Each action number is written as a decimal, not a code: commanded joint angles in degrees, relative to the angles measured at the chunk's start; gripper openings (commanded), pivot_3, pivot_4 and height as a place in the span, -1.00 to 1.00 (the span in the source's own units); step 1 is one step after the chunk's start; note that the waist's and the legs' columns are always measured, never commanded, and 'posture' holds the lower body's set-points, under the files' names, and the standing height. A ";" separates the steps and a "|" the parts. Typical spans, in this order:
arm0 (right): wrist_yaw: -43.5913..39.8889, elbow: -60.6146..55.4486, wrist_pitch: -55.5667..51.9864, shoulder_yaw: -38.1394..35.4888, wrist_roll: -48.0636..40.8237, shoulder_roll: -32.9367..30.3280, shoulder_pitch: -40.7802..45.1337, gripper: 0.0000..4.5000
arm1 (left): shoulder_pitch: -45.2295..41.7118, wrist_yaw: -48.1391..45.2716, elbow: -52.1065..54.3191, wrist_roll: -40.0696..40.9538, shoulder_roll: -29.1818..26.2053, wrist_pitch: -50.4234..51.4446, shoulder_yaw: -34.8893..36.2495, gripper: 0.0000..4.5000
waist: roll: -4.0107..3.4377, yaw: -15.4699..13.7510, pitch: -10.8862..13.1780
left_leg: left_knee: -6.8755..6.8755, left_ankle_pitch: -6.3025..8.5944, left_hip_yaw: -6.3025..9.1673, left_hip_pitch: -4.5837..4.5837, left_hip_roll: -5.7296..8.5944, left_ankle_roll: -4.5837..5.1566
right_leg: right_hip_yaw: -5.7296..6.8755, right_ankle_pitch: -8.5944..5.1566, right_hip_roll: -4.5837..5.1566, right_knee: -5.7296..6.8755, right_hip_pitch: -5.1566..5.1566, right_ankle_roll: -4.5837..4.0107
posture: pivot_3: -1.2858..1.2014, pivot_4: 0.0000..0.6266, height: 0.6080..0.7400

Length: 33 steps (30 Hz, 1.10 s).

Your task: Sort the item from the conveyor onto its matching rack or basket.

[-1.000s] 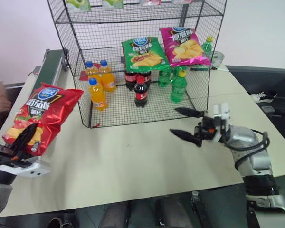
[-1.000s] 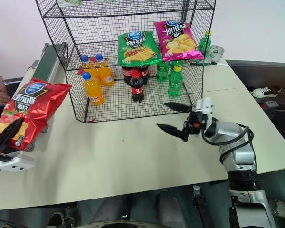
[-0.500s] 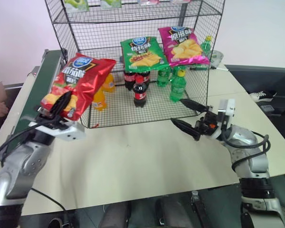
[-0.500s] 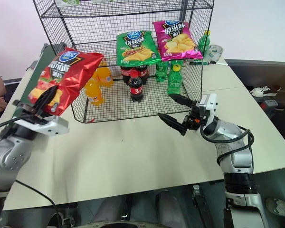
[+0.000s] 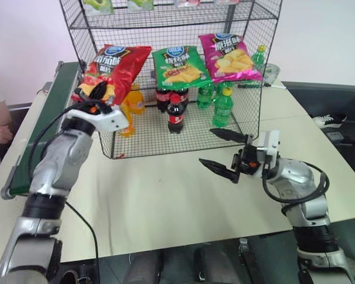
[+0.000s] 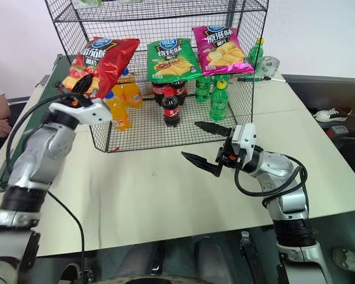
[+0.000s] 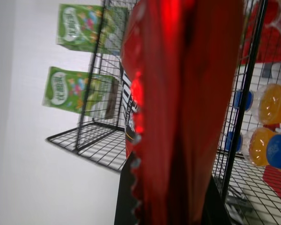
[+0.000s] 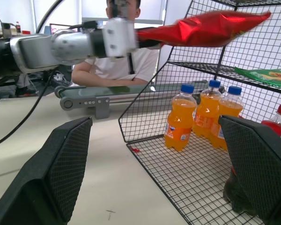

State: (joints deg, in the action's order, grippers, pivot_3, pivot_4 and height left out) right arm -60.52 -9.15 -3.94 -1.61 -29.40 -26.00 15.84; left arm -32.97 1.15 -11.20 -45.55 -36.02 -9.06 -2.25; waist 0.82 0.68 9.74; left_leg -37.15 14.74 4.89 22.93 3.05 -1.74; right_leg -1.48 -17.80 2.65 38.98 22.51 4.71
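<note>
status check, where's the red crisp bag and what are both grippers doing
Left gripper shut on shiny red crisp bag, held at the front of the black wire rack, beside the green crisp bag. Right gripper open over the table. Nothing blocking.

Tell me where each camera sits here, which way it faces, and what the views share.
Left and right eye views: head stereo pair, looking forward and down over the table at the black wire rack; both arms show.
Left wrist view: along the left gripper, jaws shut on the red crisp bag at the rack.
Right wrist view: between the right gripper's open jaws, toward the orange bottles, the conveyor and a seated person.
Shared: all views show the red bag and the rack.
</note>
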 commanded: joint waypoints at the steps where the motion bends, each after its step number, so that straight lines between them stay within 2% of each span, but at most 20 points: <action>1: 0.55 -0.73 1.06 -0.28 0.13 0.12 0.83 1.00 | -3.81 1.97 -1.96 0.29 0.37 2.17 -0.55 -0.99 | 0.01 0.16 0.00 | 0.00 0.00 -0.01 0.03 0.00 -0.01 | -0.02 0.00 0.00 0.04 0.06 0.00 | 0.03 -0.52 1.00; 8: 1.10 0.21 0.81 0.75 0.68 0.28 1.83 1.00 | -13.50 6.74 -12.27 -0.56 1.63 2.55 -4.47 -0.99 | 0.03 -0.12 0.01 | -0.14 -0.07 0.07 0.26 0.02 -0.10 | 0.02 0.00 0.00 0.18 0.25 0.00 | 0.03 -0.52 1.00; 13: 1.02 1.06 0.77 0.72 0.88 0.03 2.65 1.00 | -16.73 10.19 -19.77 0.73 2.54 2.06 -5.91 -0.99 | 0.03 0.10 0.01 | -0.09 -0.07 0.05 0.25 0.03 -0.10 | 0.02 0.00 -0.01 0.18 0.30 0.01 | 0.03 -0.52 1.00; 15: 1.13 1.18 0.79 0.72 0.94 0.02 2.75 1.00 | -17.93 10.97 -22.14 3.53 4.28 2.92 -4.69 -0.99 | 0.03 -0.02 0.01 | -0.09 -0.07 0.06 0.26 0.03 -0.10 | 0.02 0.00 -0.01 0.20 0.31 0.01 | 0.03 -0.52 1.00; 23: 1.72 0.82 0.59 1.10 1.17 0.29 2.75 1.00 | -21.96 13.56 -29.22 4.23 5.61 1.82 -7.28 -0.99 | 0.05 0.02 0.02 | -0.15 -0.07 0.06 0.34 0.03 -0.11 | 0.03 0.00 -0.01 0.21 0.37 0.01 | 0.03 -0.52 1.00; 29: 2.04 0.78 0.58 1.30 1.36 0.38 2.89 1.00 | -24.65 13.45 -34.35 7.72 7.47 -0.09 -7.66 -0.99 | 0.05 -0.13 0.02 | -0.17 -0.08 0.06 0.35 0.05 -0.11 | 0.03 0.00 0.00 0.23 0.37 0.01 | 0.03 -0.52 1.00; 32: 2.16 0.35 0.40 1.31 1.26 0.28 2.59 1.00 | -25.47 14.49 -35.70 8.63 7.79 -0.70 -7.66 -0.66 | 0.05 -0.09 0.01 | -0.19 -0.08 0.07 0.36 0.05 -0.11 | 0.03 0.00 0.00 0.23 0.37 0.02 | 0.03 -0.52 1.00; 33: 2.22 0.27 0.41 1.29 1.26 0.26 2.52 1.00 | -25.66 15.44 -35.78 8.28 7.60 -1.11 -8.02 -0.46 | 0.05 -0.07 0.01 | -0.18 -0.08 0.07 0.36 0.05 -0.11 | 0.03 0.00 0.00 0.23 0.37 0.01 | 0.03 -0.52 1.00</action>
State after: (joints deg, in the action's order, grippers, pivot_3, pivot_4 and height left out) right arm -58.70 -7.14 -3.72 -0.08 -27.77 -25.88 17.82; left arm -56.22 14.67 -47.70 -38.08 -27.80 -9.27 -10.47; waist 0.87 0.60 9.75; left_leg -37.33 14.66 4.96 23.29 3.11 -1.85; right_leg -1.45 -17.79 2.65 39.22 22.89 4.72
